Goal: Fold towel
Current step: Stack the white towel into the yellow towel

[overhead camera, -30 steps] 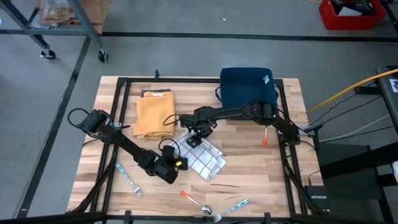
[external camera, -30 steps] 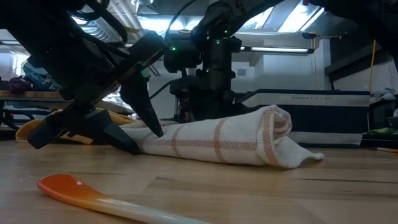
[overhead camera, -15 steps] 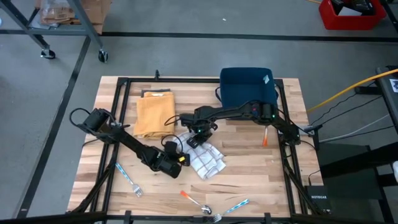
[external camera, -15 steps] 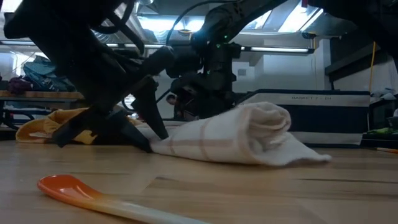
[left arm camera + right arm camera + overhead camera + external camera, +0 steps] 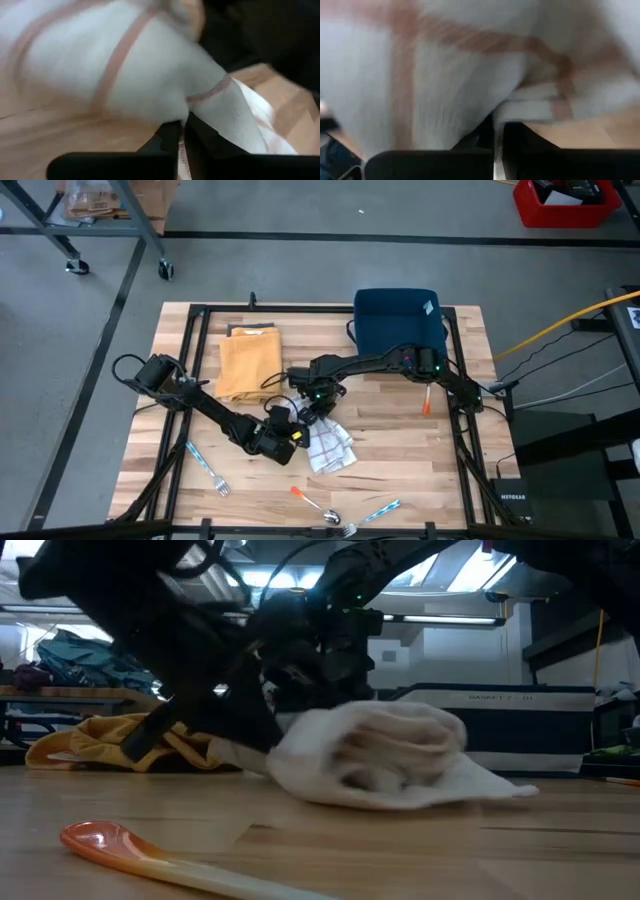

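A white towel (image 5: 330, 446) with orange stripes lies bunched in the middle of the table; it shows as a rumpled heap (image 5: 385, 755) in the low view. My left gripper (image 5: 292, 437) is at its left side and is shut on it. My right gripper (image 5: 318, 410) is at its far side, also shut on it. Both wrist views are filled with the cloth. My left gripper pinches a fold of the towel (image 5: 200, 102) at its left edge between its two fingers, coming low from the table's left. How many layers, I cannot tell. The towel rests on the table. My right gripper pinches the towel's far edge (image 5: 520, 107) between its two fingers, slanting down from the far side. Several layers seem stacked at the fingers. The rest of the towel lies slack on the table.
A yellow cloth (image 5: 248, 362) lies at the far left and a dark blue bag (image 5: 398, 320) at the far middle. An orange-handled spoon (image 5: 305, 497) and two forks (image 5: 207, 465) (image 5: 375, 515) lie near the front edge. An orange tool (image 5: 427, 402) lies right.
Both grippers have shut on the towel. My left gripper has slid toward the table's right and far side, pushing the towel's left part in. The towel, spread flatter before, has bunched into a narrower, higher heap.
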